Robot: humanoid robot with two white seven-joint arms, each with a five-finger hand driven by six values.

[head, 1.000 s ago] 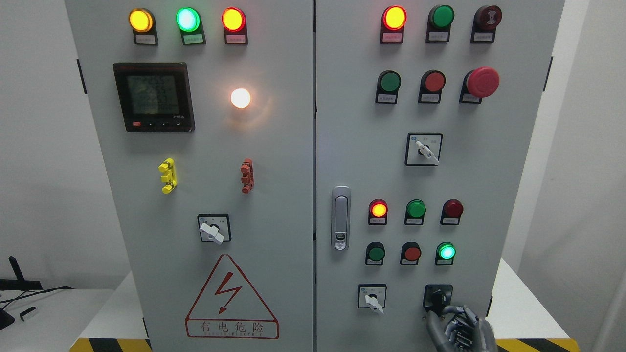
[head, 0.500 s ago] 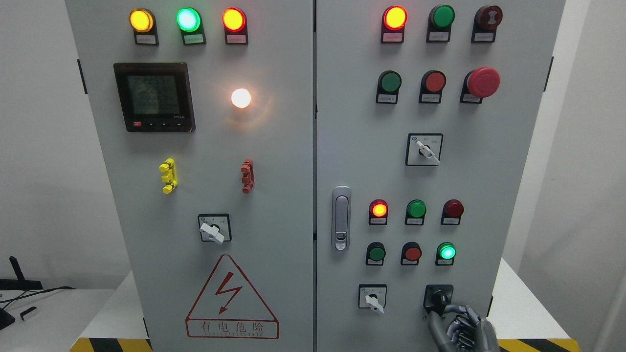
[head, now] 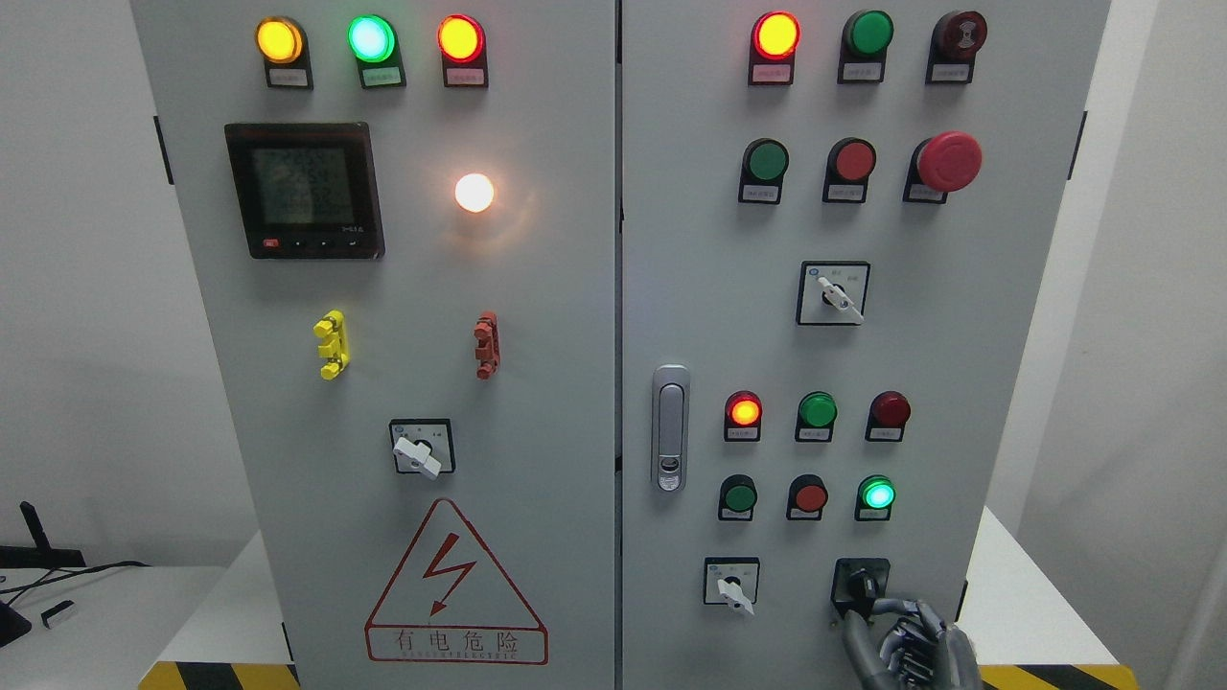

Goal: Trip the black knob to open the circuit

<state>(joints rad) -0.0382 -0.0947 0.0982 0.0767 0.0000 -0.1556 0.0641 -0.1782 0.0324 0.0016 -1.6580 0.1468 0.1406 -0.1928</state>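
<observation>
One right hand (head: 911, 644), fingertips touching black knob (head: 860, 585) above

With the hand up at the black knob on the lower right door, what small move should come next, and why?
Probably draw the fingertips of the right hand back from the black rotary knob, down and to the right: they sit at its lower right edge, and a firm grip isn't evident.
</observation>
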